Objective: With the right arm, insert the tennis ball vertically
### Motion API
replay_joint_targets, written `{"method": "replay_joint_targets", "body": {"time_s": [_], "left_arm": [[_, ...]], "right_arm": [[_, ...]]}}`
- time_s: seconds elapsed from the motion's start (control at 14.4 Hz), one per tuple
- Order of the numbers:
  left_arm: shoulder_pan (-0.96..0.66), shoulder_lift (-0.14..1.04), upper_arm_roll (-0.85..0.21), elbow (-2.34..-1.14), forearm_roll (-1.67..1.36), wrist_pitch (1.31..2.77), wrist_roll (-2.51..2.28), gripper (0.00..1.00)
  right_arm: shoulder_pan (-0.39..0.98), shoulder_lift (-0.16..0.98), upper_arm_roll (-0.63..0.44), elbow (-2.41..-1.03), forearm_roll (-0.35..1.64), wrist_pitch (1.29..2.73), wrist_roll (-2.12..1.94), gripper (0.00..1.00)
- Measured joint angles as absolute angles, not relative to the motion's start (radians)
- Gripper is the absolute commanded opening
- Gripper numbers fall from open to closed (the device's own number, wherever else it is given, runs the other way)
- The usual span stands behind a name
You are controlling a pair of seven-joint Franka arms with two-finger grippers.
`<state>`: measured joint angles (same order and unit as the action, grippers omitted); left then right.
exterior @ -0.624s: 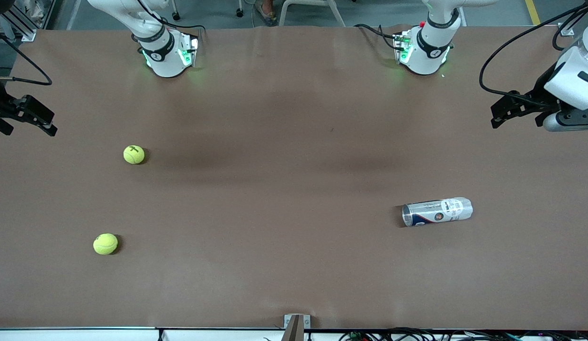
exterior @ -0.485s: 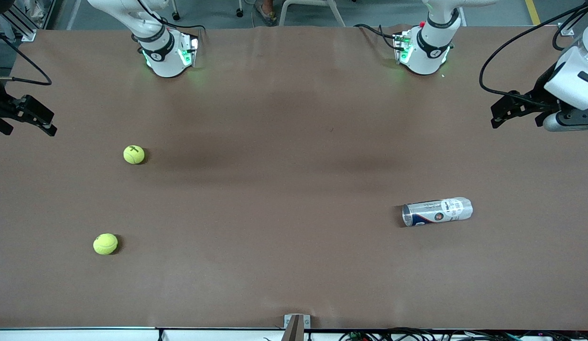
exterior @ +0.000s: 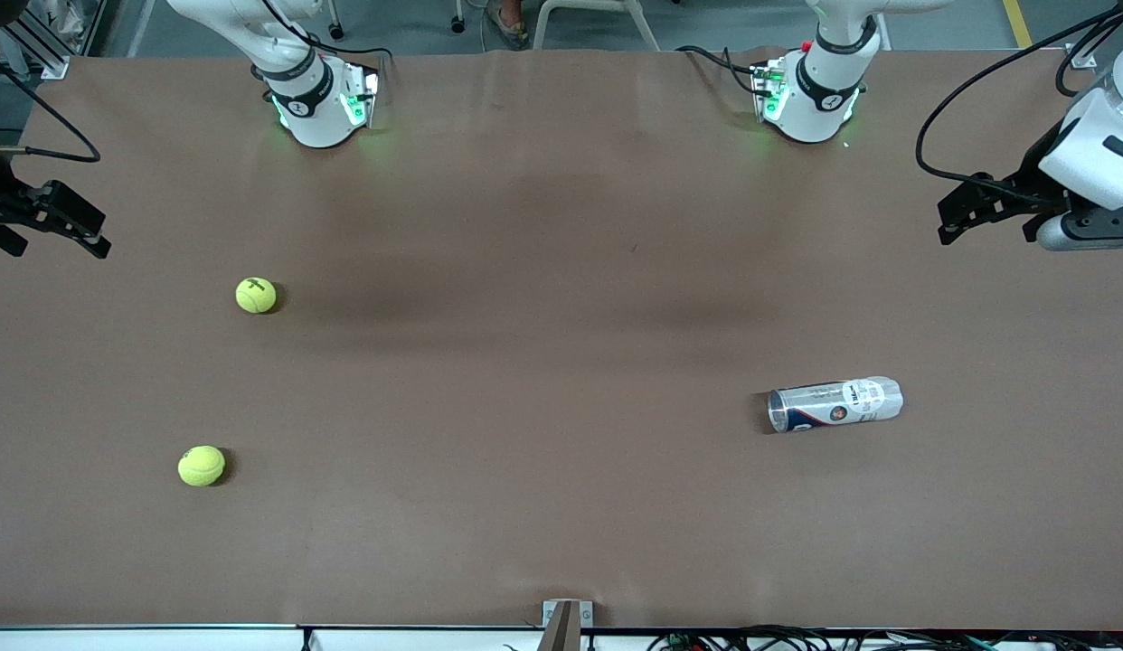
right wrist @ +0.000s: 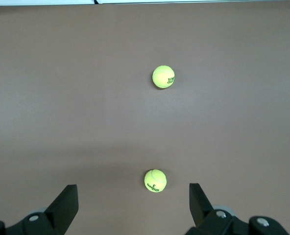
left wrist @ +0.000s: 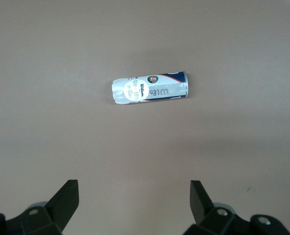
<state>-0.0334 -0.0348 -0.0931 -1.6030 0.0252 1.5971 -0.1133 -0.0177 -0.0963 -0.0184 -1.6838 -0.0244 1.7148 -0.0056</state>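
- One clear ball can (exterior: 835,404) lies on its side at the lower right of the front frame, toward the left arm's end of the brown surface (exterior: 543,362). Its label reads "Wilson" in the left wrist view (left wrist: 149,88), beside a small round emblem (too small to read) and a blue and red band near the rimmed end.
- Two yellow tennis balls lie well apart from the can, toward the right arm's end. One ball (exterior: 256,295) sits at the middle left of the front frame and carries dark print. The other ball (exterior: 201,466) sits lower in that frame, nearer the front camera.
- In the right wrist view both balls show dark lettering, one (right wrist: 155,180) and the other (right wrist: 163,77) (I cannot read either word with certainty).
- The left gripper (exterior: 955,217) hangs at the right edge of the front frame, jaws spread wide, nothing held.
- The right gripper (exterior: 69,226) hangs at the left edge, jaws likewise spread, empty.
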Motion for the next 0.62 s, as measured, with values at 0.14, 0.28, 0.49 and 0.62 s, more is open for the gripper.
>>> {"method": "replay_joint_targets", "body": {"time_s": [0.14, 0.28, 0.49, 0.62], "left_arm": [[-0.033, -0.022, -0.093, -1.603, 0.027, 1.600, -0.088, 1.00], [-0.034, 0.007, -0.096, -1.604, 0.038, 1.620, -0.055, 1.00], [-0.045, 0.060, -0.104, -1.605, 0.056, 1.639, 0.009, 1.00], [-0.069, 0.100, -0.112, -1.606, 0.071, 1.644, 0.038, 1.00]], "right_arm": [[-0.018, -0.093, -0.018, -1.684, -0.024, 1.714, -0.006, 1.00], [-0.018, -0.087, -0.016, -1.685, -0.024, 1.714, -0.006, 1.00], [-0.018, -0.077, -0.015, -1.685, -0.024, 1.713, -0.006, 1.00], [-0.020, -0.058, -0.015, -1.689, -0.024, 1.708, -0.005, 1.00]]}}
